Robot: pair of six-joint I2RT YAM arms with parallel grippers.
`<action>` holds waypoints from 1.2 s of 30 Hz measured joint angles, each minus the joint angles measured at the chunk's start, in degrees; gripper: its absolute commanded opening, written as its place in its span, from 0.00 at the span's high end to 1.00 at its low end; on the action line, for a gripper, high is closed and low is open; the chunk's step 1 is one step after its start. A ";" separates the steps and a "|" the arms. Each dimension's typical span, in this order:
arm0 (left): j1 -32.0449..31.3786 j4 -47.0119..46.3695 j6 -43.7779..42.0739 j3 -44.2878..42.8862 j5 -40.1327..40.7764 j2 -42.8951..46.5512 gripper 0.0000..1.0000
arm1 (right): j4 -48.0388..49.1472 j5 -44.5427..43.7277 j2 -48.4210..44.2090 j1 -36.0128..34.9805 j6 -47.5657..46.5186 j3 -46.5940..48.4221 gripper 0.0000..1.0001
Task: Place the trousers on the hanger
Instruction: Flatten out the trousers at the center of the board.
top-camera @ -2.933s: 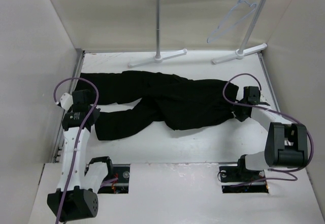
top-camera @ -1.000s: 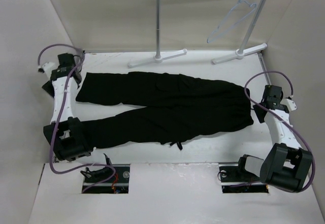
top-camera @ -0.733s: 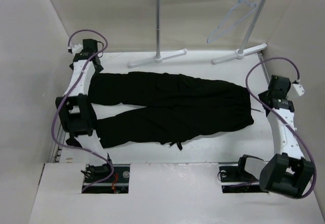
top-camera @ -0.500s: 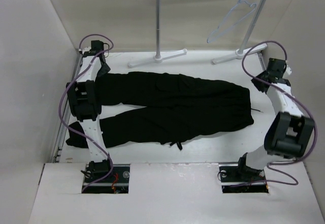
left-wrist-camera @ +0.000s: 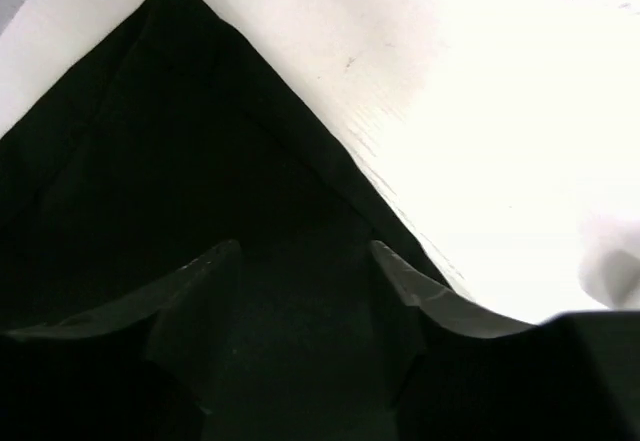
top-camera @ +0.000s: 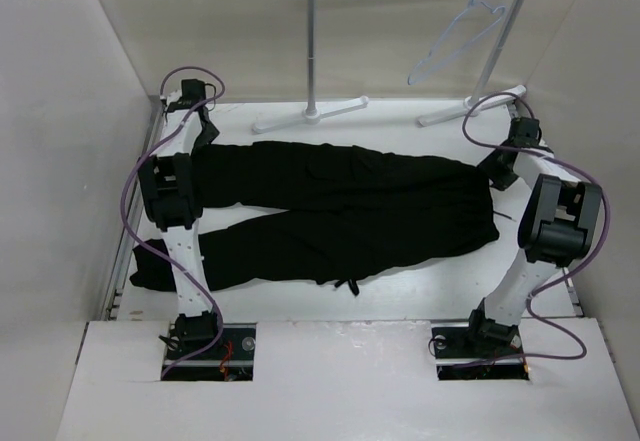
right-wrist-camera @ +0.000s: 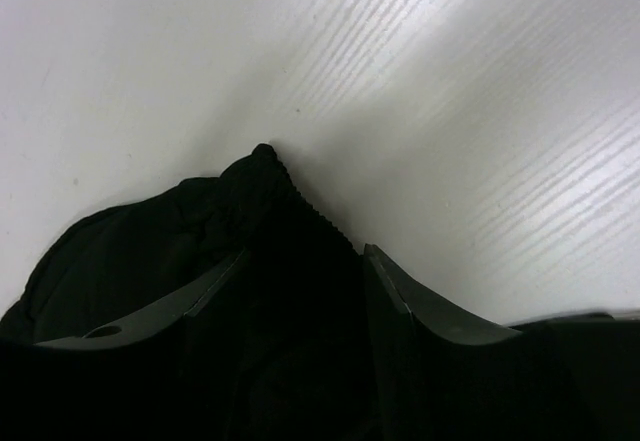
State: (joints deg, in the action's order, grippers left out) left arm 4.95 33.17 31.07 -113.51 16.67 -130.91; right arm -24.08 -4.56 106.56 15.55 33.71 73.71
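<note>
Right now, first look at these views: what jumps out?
A pair of black trousers lies spread flat across the white table, waist to the right. Both arms reach to its far corners, the left pincer over a leg hem and the right pincer over the waistband, jaws apart. The pale hanger hangs bare on the rack at the back right.

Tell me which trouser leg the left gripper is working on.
The far leg, nearest the rack: the left gripper is at its cuff corner, not the near leg.
</note>
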 measured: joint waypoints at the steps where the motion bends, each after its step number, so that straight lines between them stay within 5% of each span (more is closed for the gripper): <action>1: 0.04 -0.07 0.11 0.00 -0.04 -0.50 0.61 | 0.04 -0.24 0.48 -0.26 -0.11 0.33 0.46; 7: 0.70 -0.39 0.83 0.20 -0.28 -3.43 0.84 | -0.72 -2.43 2.69 -1.31 -0.55 2.64 0.39; 11: 1.22 -1.33 1.03 1.14 -0.33 -3.48 0.88 | -1.36 -4.52 2.58 -1.38 -1.20 4.85 0.34; 17: 1.88 -3.87 1.75 2.38 -0.20 -3.45 0.90 | -2.43 -4.20 4.48 -1.38 -2.27 10.54 0.51; 25: 2.16 -4.52 2.67 2.51 -0.44 -3.45 0.91 | -5.70 -3.21 8.55 -1.57 -2.27 11.43 0.45; 32: 2.32 -5.27 3.63 2.56 -0.94 -3.45 0.92 | -11.65 -2.86 12.79 -2.54 -3.58 19.02 0.92; 36: 2.40 -5.92 4.72 2.82 -1.22 -3.45 0.92 | -12.17 -2.49 13.57 -2.86 -3.41 20.87 1.00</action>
State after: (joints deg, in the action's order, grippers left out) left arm 7.35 27.24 35.79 -110.69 15.44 -134.37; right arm -36.25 -7.05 120.14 12.69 30.30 94.59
